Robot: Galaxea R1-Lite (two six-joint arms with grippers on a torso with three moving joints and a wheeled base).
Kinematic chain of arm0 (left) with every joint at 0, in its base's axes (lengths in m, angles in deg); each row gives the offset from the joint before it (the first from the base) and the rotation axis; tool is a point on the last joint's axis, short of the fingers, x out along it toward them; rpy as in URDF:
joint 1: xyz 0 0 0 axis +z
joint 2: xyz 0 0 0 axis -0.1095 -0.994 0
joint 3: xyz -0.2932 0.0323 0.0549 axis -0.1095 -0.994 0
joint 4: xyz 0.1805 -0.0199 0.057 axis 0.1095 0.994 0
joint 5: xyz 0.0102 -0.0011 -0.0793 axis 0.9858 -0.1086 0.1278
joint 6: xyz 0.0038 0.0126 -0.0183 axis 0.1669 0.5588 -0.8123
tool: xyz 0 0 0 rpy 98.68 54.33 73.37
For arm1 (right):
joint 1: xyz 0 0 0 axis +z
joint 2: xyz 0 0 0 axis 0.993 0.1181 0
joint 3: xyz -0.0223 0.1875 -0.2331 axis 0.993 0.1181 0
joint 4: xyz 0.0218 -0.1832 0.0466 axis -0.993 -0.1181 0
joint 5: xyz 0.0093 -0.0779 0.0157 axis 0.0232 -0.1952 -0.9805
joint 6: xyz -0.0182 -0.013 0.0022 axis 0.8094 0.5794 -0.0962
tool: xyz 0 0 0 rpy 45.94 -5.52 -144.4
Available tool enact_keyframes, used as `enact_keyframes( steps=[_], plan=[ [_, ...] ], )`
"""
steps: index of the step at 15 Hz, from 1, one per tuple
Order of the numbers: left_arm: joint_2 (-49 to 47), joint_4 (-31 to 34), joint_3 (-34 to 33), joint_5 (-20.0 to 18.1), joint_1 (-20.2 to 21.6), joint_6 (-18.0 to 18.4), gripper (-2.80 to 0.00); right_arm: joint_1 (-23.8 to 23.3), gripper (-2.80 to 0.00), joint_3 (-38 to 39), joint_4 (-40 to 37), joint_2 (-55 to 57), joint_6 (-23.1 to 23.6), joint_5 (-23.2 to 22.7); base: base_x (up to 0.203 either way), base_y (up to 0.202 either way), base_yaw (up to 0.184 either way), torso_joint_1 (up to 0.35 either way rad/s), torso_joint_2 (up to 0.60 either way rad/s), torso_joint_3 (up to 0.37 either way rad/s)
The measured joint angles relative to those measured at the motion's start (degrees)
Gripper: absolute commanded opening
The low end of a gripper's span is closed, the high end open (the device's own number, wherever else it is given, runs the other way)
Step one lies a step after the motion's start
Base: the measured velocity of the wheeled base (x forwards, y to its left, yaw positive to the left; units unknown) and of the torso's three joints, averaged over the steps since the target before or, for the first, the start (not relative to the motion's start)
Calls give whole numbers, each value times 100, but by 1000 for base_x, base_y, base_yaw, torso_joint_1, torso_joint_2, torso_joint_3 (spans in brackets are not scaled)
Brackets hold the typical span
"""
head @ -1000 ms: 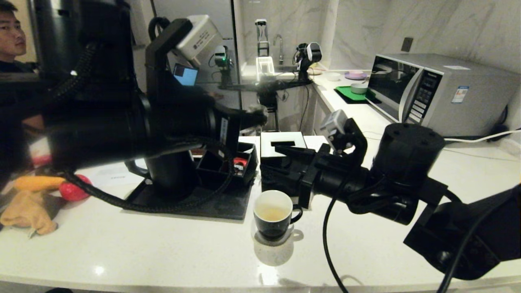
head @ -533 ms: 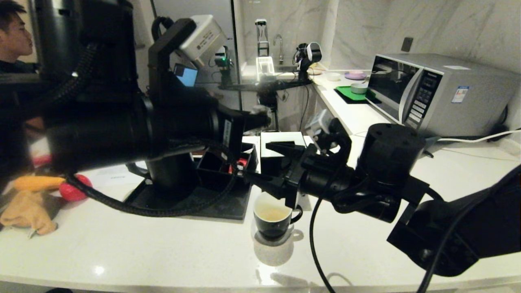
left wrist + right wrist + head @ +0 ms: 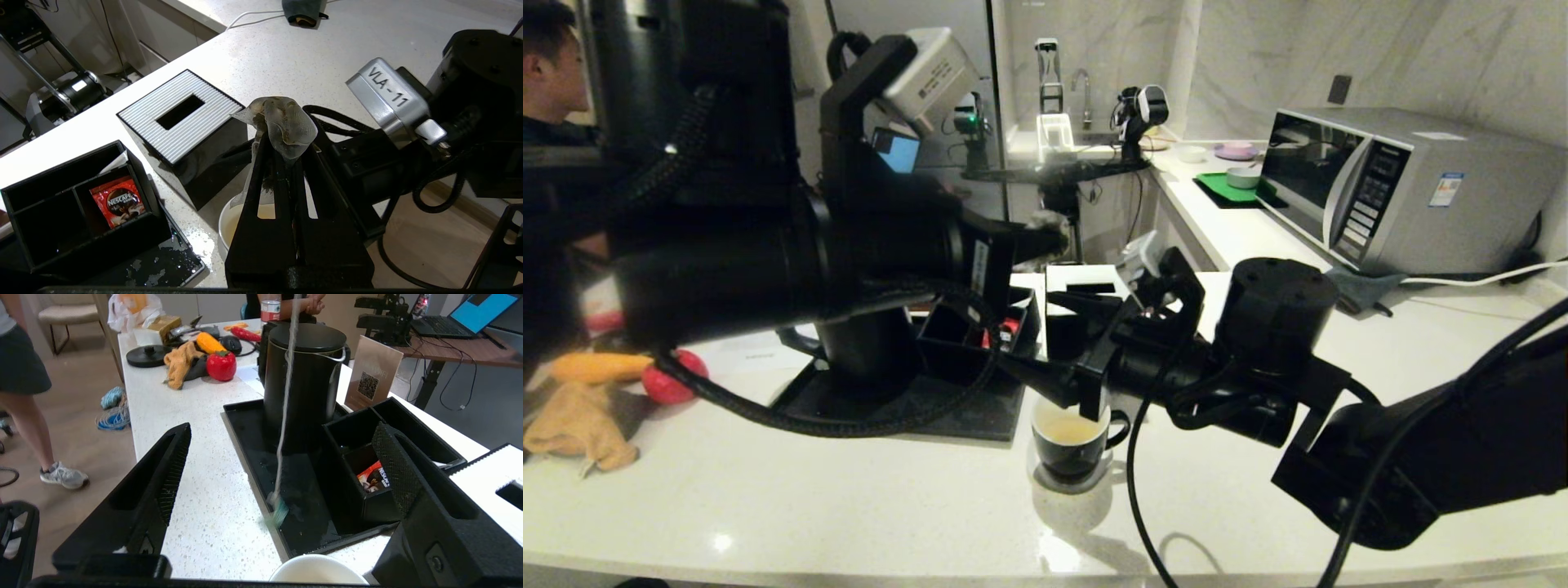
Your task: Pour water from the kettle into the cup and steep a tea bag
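Both claws are seen over the white counter (image 3: 849,506). On the left claw (image 3: 282,134) the two fingers are pressed tight together, and the tea bag (image 3: 284,124) is pinched between their tips. It is held up in the air above the cup (image 3: 1072,441), not in it. From the tea bag a thin string (image 3: 286,396) is seen hanging down, with a small tag (image 3: 278,512) at its end. The tag is blurred.

The right claw (image 3: 282,473) is held level, just above the cup's back rim, and is pointed toward the kettle (image 3: 304,388). Its two fingers (image 3: 163,477) are spread wide apart, and nothing is held between them. The string hangs in the gap between them. Whether it is touched by them cannot be told.

The cup is set on the counter, just in front of the black tray (image 3: 947,408). A little pale yellow water (image 3: 1068,428) is seen in it. The kettle is stood upright on the tray with its lid on. Beside it, a black box with small parts (image 3: 73,204) is placed, and a red packet (image 3: 118,202) is lying in one part. A black cube box with a white slotted top (image 3: 179,116) is set close behind the cup.

A microwave (image 3: 1388,188) is seen far off to the right. A red toy fruit (image 3: 670,380) and a yellow cloth (image 3: 580,425) are lying on the left.
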Motion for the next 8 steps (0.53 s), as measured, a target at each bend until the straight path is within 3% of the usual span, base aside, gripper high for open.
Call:
enact_keyframes(
  steps=[8],
  plan=[
    [11, -2, 5, 17, 2, 2, -280, 11, 0, -6, 367, 281, -185, -13, 0, 0, 0, 0, 0, 0]
  ],
)
